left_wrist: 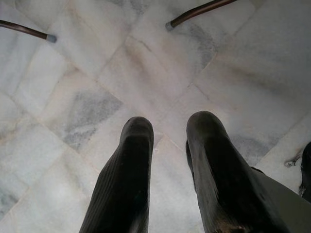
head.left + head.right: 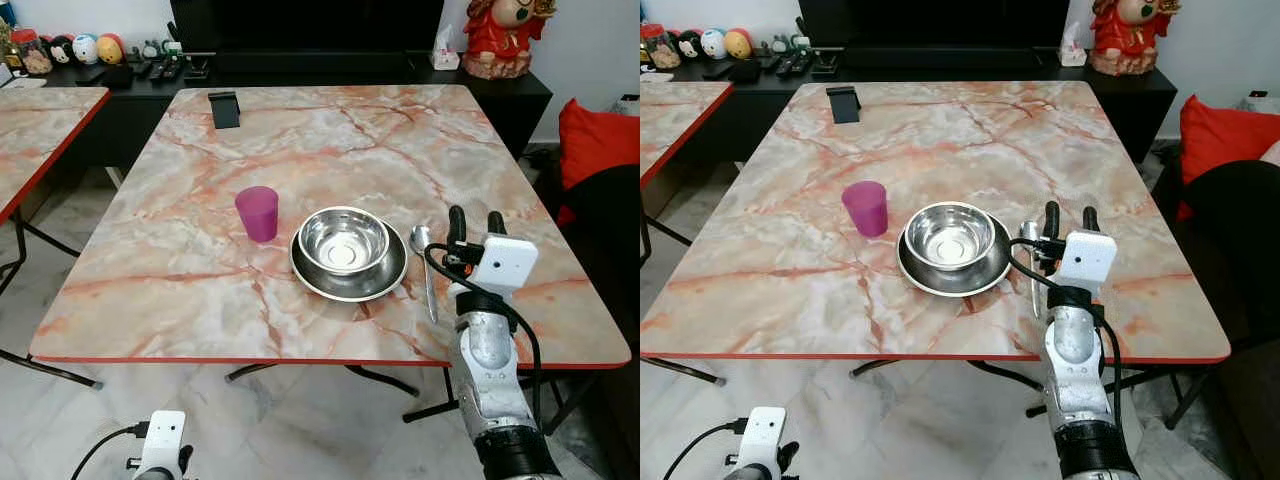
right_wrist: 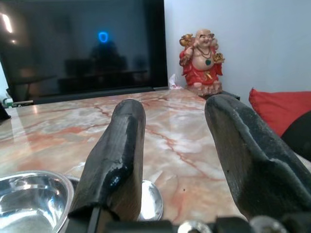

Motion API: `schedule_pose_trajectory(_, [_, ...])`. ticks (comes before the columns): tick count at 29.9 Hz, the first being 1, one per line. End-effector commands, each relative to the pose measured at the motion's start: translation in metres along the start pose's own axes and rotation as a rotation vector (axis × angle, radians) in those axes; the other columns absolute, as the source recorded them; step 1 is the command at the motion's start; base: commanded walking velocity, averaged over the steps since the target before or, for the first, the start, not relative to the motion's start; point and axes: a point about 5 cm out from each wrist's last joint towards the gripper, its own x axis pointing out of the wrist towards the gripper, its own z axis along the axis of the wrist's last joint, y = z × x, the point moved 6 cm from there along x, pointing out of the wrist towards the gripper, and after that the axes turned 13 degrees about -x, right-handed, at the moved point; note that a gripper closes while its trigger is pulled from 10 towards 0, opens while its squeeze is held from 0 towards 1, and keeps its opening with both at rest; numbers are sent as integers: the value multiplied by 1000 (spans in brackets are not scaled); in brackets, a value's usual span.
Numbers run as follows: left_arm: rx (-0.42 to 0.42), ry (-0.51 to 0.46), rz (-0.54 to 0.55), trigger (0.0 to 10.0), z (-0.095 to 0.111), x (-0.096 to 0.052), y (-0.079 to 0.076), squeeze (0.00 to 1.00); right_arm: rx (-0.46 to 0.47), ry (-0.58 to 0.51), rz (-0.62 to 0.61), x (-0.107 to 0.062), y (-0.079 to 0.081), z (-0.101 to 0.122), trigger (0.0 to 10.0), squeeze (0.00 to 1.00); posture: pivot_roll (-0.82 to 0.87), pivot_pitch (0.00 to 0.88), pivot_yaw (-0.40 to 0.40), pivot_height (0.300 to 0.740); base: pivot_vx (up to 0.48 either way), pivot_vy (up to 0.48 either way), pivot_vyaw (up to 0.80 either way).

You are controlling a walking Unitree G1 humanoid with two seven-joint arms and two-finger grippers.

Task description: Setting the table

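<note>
On the table [image 2: 200, 290] sit cup [image 2: 258, 213], bowl [image 2: 343, 240], plate [image 2: 385, 282] and spoon [image 2: 424, 262]; the right gripper [image 2: 472, 224] hovers open, holding nothing, so little is left.

A shiny steel bowl [image 2: 343, 240] sits upright inside a wider steel plate [image 2: 349, 278] on the marble-patterned table [image 2: 200, 300]. A translucent pink cup [image 2: 258, 213] stands upright just beside the plate's left rim. A metal spoon [image 2: 424, 265] lies flat just right of the plate, its bowl end pointing away from the near edge.
</note>
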Motion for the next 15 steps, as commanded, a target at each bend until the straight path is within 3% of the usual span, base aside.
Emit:
schedule_pose_trajectory(1, [5, 7, 0, 10000, -4, -1, 1, 0, -3, 4, 5, -1, 3, 2, 10000, 0, -15, 0, -5, 740, 0, 0, 0])
schedule_pose_trajectory(13, [-10, 17, 3, 10000, -6, -1, 0, 0, 1, 0, 14, 2, 7, 12, 10000, 0, -12, 0, -14, 740, 0, 0, 0])
schedule_pose_trajectory(15, [-12, 18, 1, 10000, -7, -1, -1, 0, -8, 9, 21, 2, 8, 10, 10000, 0, -11, 0, -15, 740, 0, 255, 0])
